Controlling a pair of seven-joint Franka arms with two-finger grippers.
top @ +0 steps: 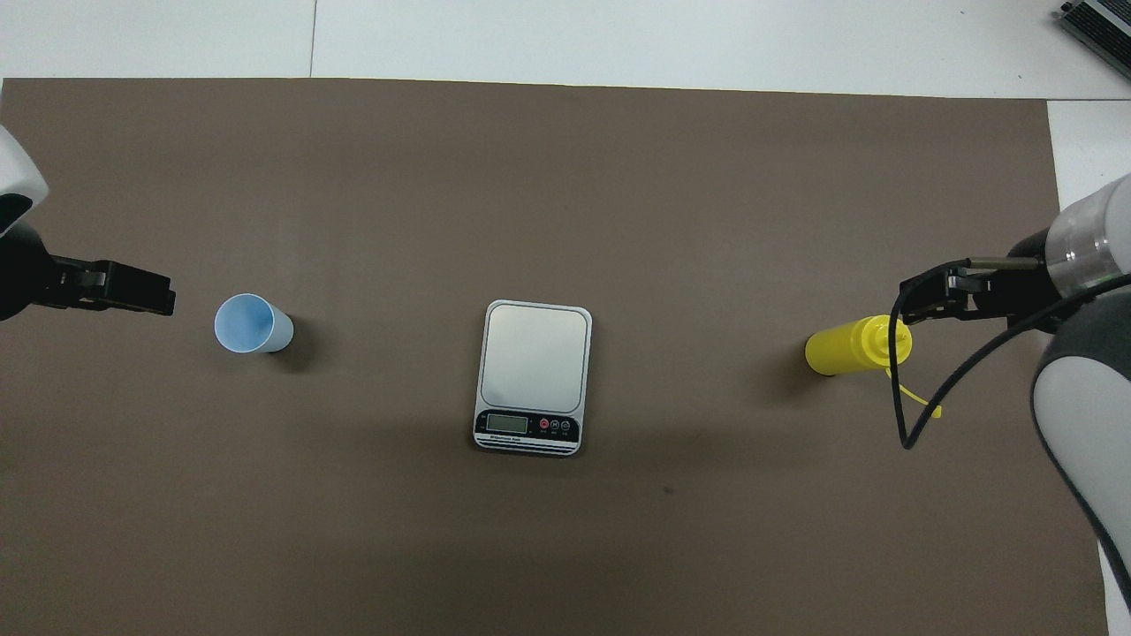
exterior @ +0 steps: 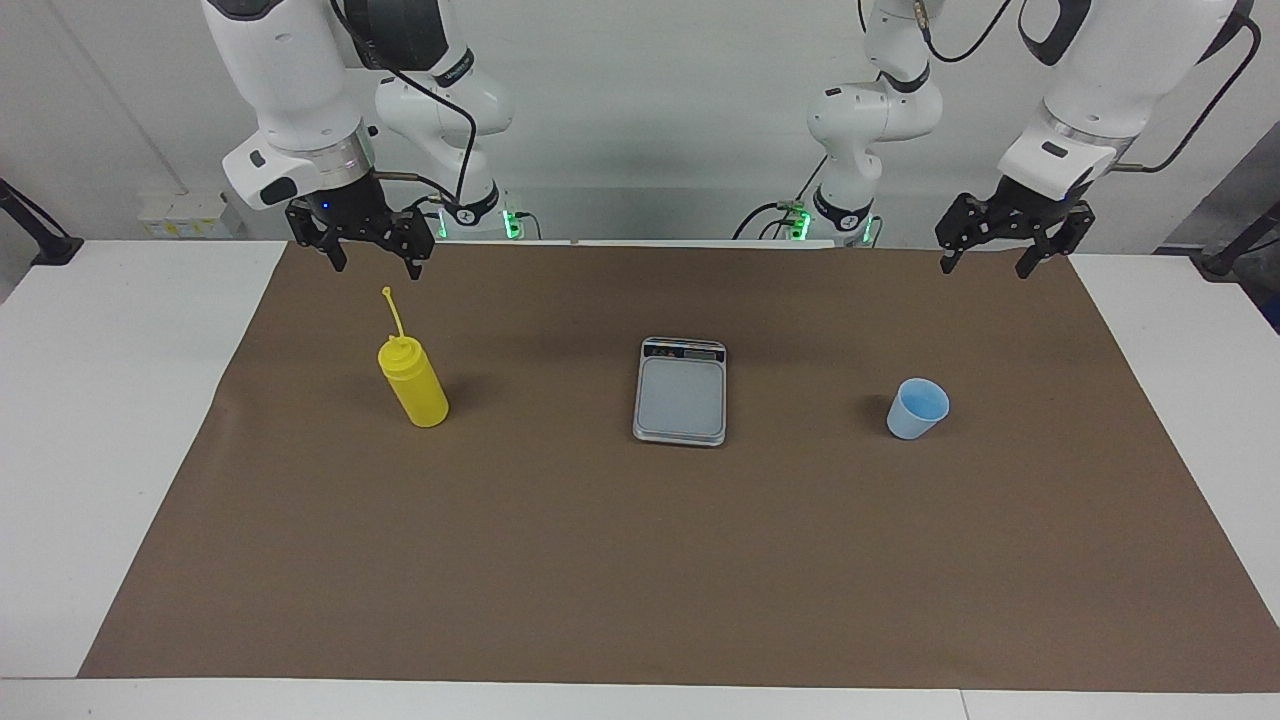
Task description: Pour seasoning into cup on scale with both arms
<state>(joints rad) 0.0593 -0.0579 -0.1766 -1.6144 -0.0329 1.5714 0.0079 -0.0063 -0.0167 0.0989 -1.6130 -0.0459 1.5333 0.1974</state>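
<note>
The yellow squeeze bottle (exterior: 415,385) stands upright on the brown mat toward the right arm's end, cap strap sticking up; it also shows in the overhead view (top: 848,347). The silver-grey scale (exterior: 680,395) (top: 533,371) lies mid-table with nothing on it, its display edge nearer the robots. The light blue cup (exterior: 918,408) (top: 252,324) stands upright on the mat toward the left arm's end. My right gripper (exterior: 375,268) (top: 910,296) hangs open and empty in the air, close to the bottle. My left gripper (exterior: 985,268) (top: 159,296) hangs open and empty in the air, close to the cup.
A brown mat (exterior: 640,560) covers most of the white table (exterior: 120,330). A black cable (top: 901,397) loops down from the right arm over the bottle's end of the mat.
</note>
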